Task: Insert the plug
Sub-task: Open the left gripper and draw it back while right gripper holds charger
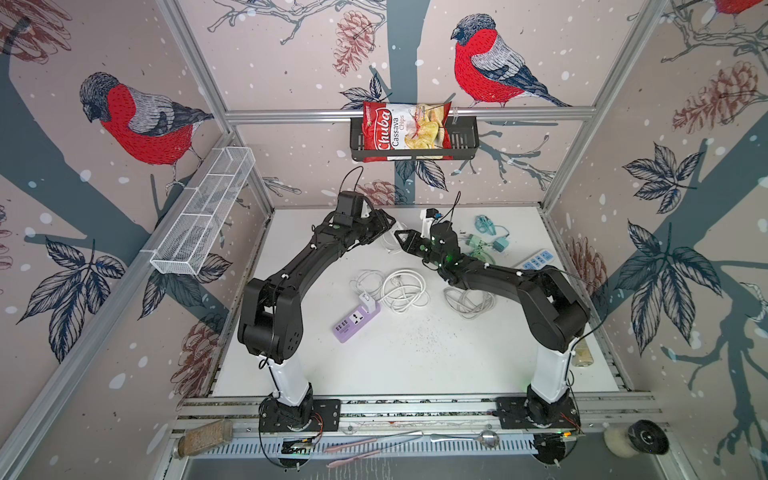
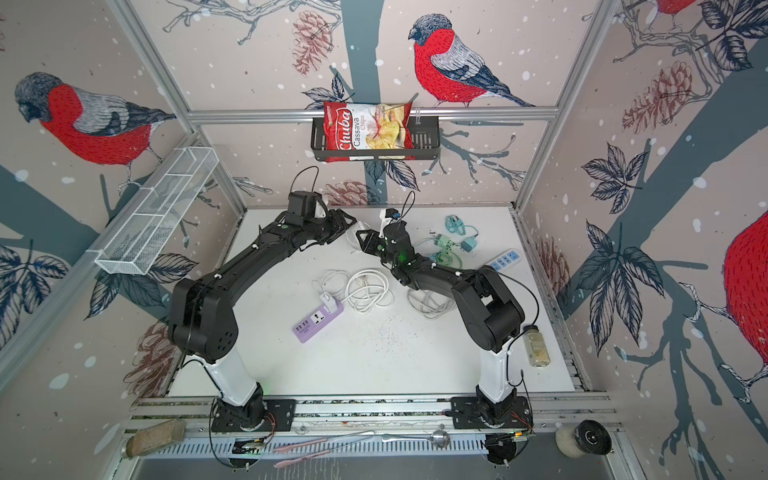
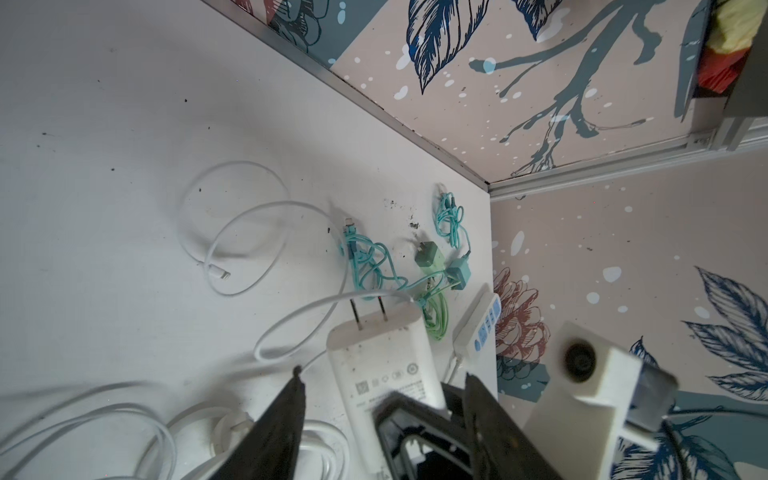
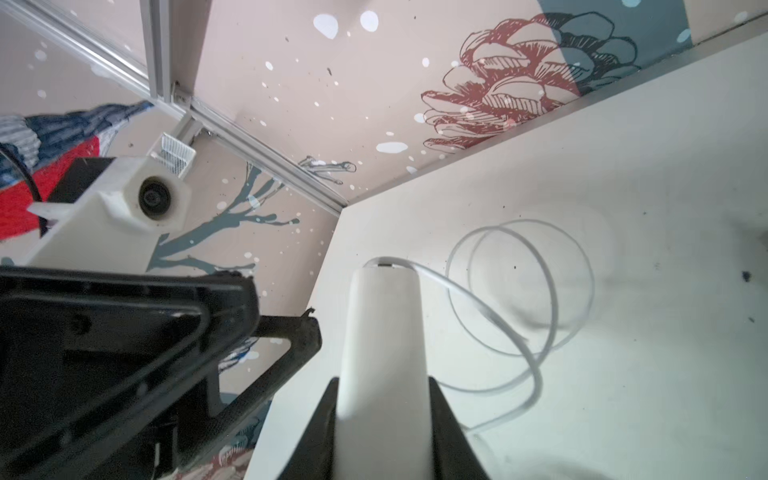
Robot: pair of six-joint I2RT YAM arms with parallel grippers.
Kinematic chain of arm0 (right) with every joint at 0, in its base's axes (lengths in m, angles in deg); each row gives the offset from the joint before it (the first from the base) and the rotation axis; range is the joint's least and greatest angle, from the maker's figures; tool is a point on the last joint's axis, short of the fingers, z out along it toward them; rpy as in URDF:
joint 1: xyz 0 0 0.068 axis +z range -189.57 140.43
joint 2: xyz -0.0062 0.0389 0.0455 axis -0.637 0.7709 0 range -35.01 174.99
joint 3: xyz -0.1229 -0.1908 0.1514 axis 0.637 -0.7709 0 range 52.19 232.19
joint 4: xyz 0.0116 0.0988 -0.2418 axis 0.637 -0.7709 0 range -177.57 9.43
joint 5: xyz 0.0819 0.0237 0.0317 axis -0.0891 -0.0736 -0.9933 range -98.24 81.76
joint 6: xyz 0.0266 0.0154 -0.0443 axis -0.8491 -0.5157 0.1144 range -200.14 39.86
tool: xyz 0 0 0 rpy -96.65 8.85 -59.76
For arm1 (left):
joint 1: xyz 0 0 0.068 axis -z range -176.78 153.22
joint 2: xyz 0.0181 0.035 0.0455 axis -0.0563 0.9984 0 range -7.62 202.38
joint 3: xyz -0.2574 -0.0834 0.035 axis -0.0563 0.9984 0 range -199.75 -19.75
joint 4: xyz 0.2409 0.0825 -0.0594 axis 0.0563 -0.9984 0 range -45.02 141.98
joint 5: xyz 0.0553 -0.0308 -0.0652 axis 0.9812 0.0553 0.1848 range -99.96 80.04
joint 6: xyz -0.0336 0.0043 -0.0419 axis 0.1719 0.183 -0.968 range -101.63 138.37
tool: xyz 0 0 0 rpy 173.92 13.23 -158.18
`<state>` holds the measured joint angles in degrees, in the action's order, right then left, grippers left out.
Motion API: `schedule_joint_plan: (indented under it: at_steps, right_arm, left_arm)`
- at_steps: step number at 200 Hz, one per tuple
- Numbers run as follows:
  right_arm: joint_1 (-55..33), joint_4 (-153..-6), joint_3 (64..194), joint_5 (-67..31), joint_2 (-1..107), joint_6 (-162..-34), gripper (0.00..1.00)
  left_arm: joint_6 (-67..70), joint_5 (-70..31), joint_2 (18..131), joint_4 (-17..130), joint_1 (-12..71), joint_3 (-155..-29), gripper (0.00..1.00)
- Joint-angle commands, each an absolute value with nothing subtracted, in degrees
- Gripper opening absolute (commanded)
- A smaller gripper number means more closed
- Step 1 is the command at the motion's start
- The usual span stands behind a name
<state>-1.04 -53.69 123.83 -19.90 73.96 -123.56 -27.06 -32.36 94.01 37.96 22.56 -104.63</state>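
1. Taking the purple power strip (image 1: 353,327) as landmark: lying flat on the table (image 1: 436,365), carrying a white adapter (image 1: 367,300) at its far end and showing a vacant universal socket (image 1: 356,320) at mid-length.
2. Clamping the white charger (image 4: 382,316) by its body with the right gripper (image 4: 382,390), squeezing both faces; holding it well beyond the purple power strip, toward the back wall, seemingly lifted off the table.
3. Straddling the same charger with the left gripper (image 3: 382,373), with fingers (image 3: 286,415) set apart to either side and pressing on neither face, so released and carrying nothing.
4. Baring two flat prongs (image 3: 368,313) at one end of the charger; trailing a thin white cable (image 3: 316,306) from the other end in loops over the table beyond the purple power strip.
5. Noting a blue-and-white strip (image 1: 538,259) well to the right of the purple power strip; being unable to tell which of the two is meant to take the plug.
6. Judging progress as early to middle: pick-up done and grip secured in one tool. Carrying toward a strip, squaring the prongs over a vacant socket and pressing home all outstanding. Entering no socket yet.
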Motion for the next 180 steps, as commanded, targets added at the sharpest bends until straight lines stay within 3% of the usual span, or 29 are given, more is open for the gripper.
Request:
schedule_joint_plan:
  at_steps: [1, 17, 43, 77, 126, 180]
  right_arm:
    - [-2.5, -67.2, 127.2, -28.8, 71.8, -115.0, 0.00]
    - [-4.2, -80.7, 134.2, -34.8, 72.9, -107.6, 0.01]
    - [-3.8, -107.3, 146.7, -35.4, 77.8, -93.6, 0.03]
    - [-2.2, -112.2, 146.5, -29.9, 77.6, -89.8, 0.01]
    - [3.2, -124.3, 155.1, -13.5, 79.9, -82.9, 0.00]
    - [7.7, -132.3, 162.0, -2.0, 81.0, -79.3, 0.00]
  left_arm:
    - [-20.7, -32.7, 93.6, 32.3, 22.5, -105.6, 0.59]
    - [-17.7, -30.7, 91.9, 28.8, 22.4, -105.7, 0.57]
    - [-13.9, -23.3, 86.0, 24.8, 22.1, -101.7, 0.58]
    - [-14.8, -23.5, 79.3, 31.0, 21.3, -92.6, 0.57]
    - [-15.1, -11.2, 71.7, 20.0, 21.3, -86.3, 0.55]
    - [-24.2, -5.8, 56.3, 19.7, 21.2, -67.5, 0.56]
